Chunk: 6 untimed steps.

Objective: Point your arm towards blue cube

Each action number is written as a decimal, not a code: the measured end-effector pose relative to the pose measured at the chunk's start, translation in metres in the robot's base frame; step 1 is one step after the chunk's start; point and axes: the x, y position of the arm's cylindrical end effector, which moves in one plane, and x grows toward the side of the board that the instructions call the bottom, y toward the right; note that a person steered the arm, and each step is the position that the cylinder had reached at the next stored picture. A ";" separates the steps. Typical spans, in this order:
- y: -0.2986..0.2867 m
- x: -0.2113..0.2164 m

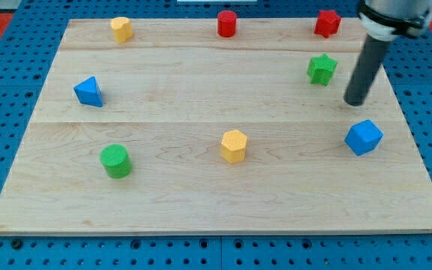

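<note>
The blue cube [364, 137] sits on the wooden board [216, 187] at the view's right, near the right edge. My tip [354, 102] is the lower end of a dark rod coming down from the view's top right. It rests on the board just above the blue cube, slightly to its left, with a small gap between them. The green star [322, 69] lies up and to the left of my tip.
A red star [326, 23], a red cylinder [226, 24] and a yellow block [121, 29] line the top edge. A blue triangular block [88, 91] is at the left. A green cylinder [115, 161] and a yellow hexagonal block [233, 145] lie lower down.
</note>
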 end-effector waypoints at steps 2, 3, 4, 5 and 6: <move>0.052 0.037; 0.051 0.062; 0.028 0.062; 0.004 0.079; -0.010 0.094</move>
